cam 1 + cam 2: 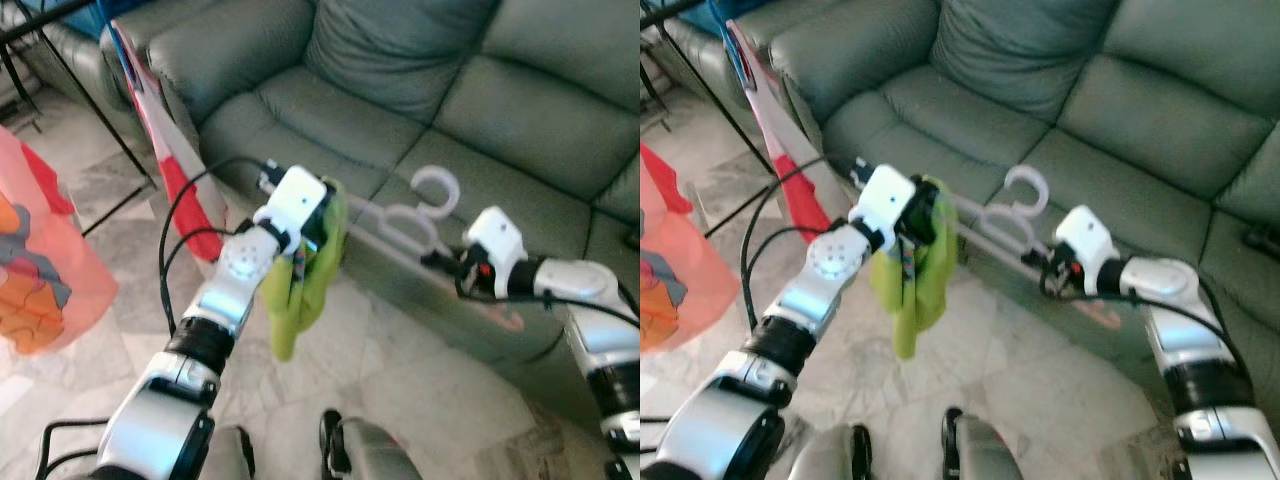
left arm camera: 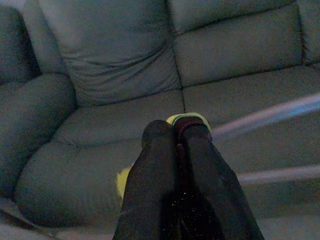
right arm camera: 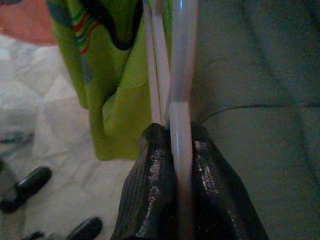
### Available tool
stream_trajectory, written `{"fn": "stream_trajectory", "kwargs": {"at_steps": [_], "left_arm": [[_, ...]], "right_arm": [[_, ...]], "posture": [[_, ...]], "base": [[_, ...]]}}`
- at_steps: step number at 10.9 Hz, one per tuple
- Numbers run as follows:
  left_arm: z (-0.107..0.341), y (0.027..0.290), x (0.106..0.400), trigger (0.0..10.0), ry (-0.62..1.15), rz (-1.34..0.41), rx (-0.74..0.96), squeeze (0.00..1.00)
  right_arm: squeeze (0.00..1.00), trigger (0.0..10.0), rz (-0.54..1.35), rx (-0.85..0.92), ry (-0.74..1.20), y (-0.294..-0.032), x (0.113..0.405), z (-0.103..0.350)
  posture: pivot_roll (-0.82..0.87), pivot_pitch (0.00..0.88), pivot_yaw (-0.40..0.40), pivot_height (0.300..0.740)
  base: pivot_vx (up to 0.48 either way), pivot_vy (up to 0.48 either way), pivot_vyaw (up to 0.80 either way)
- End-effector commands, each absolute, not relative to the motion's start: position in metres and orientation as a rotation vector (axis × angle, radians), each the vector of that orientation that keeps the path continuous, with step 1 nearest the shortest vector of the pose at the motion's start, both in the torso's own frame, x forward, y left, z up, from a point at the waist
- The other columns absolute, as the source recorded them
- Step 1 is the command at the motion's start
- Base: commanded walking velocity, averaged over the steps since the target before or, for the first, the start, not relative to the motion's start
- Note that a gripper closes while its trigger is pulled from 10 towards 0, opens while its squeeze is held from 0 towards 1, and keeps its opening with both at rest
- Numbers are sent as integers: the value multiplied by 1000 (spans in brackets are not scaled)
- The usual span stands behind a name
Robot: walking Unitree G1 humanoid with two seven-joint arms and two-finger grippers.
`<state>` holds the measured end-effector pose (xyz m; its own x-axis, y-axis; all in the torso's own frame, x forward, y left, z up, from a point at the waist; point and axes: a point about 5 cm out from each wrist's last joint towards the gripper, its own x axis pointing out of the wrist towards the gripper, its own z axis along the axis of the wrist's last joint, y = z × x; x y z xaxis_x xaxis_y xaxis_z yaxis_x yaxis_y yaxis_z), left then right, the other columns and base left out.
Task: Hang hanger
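A grey-green leather sofa (image 1: 420, 90) is seen across the far side of the room, with a loose back cushion (image 1: 400, 45) at its middle and pale marble floor tiles (image 1: 400, 380) before it. At the sofa's left end a red and white cloth (image 1: 175, 165) is draped, and a thin black stand (image 1: 80, 100) is set beside it. An orange, translucent bag (image 1: 45, 260) is seen at the left edge of the floor.

A white plastic hanger (image 1: 400, 225) is held in the air just before the front edge of the seat, its hook (image 1: 437, 190) raised. One end is clamped between the closed fingers of the right gripper (image 3: 175, 150). The left gripper (image 2: 175, 132) is closed on a lime-green garment (image 1: 305, 270), which hangs down from it; the hanger's other end appears to pass into this garment, though the junction is hidden.
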<state>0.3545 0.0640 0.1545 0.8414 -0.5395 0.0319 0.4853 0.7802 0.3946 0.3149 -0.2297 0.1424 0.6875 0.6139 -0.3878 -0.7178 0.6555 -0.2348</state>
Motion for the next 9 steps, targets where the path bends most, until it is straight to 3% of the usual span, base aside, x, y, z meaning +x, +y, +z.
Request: {"fn": "stream_trajectory", "kwargs": {"at_steps": [1, 3, 5, 8, 9], "left_arm": [[162, 57, 352, 10000, -182, -599, 413, 0], [176, 40, 337, 10000, -274, -729, 380, 0], [187, 19, 318, 10000, -411, -835, 413, 0], [192, 19, 321, 10000, -377, -857, 342, 0], [190, 18, 325, 10000, -340, -810, 354, 0]], "right_arm": [[0, 10000, 672, -385, 232, -240, 321, 152], [0, 10000, 466, -359, 173, -255, 336, 159], [0, 10000, 230, -176, 126, -268, 349, 162], [0, 10000, 108, 48, 13, -254, 365, 174], [0, 10000, 74, 195, -23, -233, 379, 184]], "posture": [[-129, 177, -32, 740], [-129, 181, -34, 740], [-130, 183, -34, 740], [-122, 183, -29, 740], [-126, 183, -30, 740]], "base": [[0, 0, 0], [0, 0, 0], [0, 0, 0], [0, 0, 0], [0, 0, 0]]}}
